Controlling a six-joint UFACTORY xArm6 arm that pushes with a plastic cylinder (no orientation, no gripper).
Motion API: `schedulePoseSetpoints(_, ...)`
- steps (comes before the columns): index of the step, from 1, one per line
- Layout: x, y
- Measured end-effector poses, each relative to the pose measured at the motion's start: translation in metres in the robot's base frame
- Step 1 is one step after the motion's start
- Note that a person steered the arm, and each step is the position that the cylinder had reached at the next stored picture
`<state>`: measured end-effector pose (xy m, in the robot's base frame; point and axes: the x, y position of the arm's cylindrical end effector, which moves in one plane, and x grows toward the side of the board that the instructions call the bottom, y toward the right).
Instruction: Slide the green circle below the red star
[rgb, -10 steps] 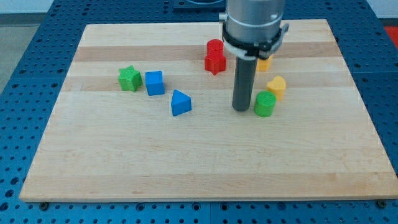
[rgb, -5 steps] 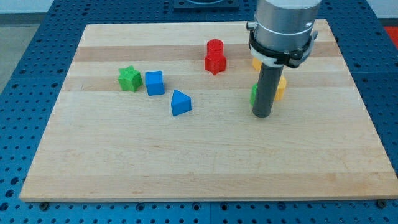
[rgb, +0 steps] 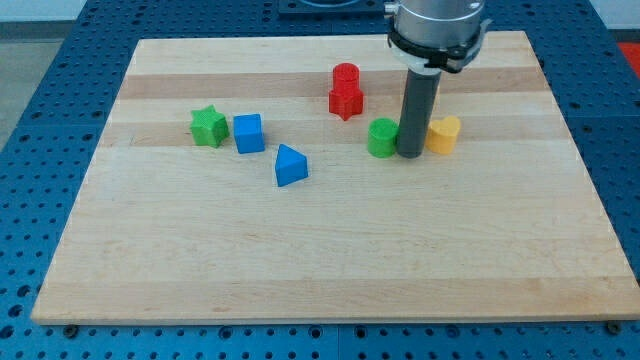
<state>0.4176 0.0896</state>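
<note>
**Eight blocks on the board, tip against the green circle**

My tip (rgb: 411, 155) touches the right side of the green round plastic block (rgb: 382, 138), which sits below and right of the red star block (rgb: 345, 101). The rod has no fingers.

Counted on the wooden board (rgb: 300, 260):
- Two red: star, cylinder (rgb: 346, 75).
- Two green: circle, star (rgb: 208, 126).
- Two blue: cube (rgb: 248, 132), triangle (rgb: 290, 165).
- Two yellow: heart (rgb: 444, 133), just right of the tip, and a block mostly hidden behind the rod.

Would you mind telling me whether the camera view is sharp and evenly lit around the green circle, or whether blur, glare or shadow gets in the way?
Camera view: sharp and evenly lit, with no glare on the wooden board. Shadows are soft and short. My tip sits against the green circle on the view's right side, in focus, with the yellow heart just beyond the rod. The arm's housing is cropped at the view's top.
</note>
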Motion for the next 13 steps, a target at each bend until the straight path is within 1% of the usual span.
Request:
schedulePoseSetpoints(1,-0.007,-0.016)
schedulePoseSetpoints(3,-0.007,-0.044)
schedulePoseSetpoints(5,0.020,-0.054)
schedulePoseSetpoints(6,0.020,-0.067)
schedulePoseSetpoints(7,0.016,-0.067)
schedulePoseSetpoints(9,-0.013,-0.067)
schedulePoseSetpoints(11,-0.016,-0.068)
schedulePoseSetpoints(13,-0.007,-0.072)
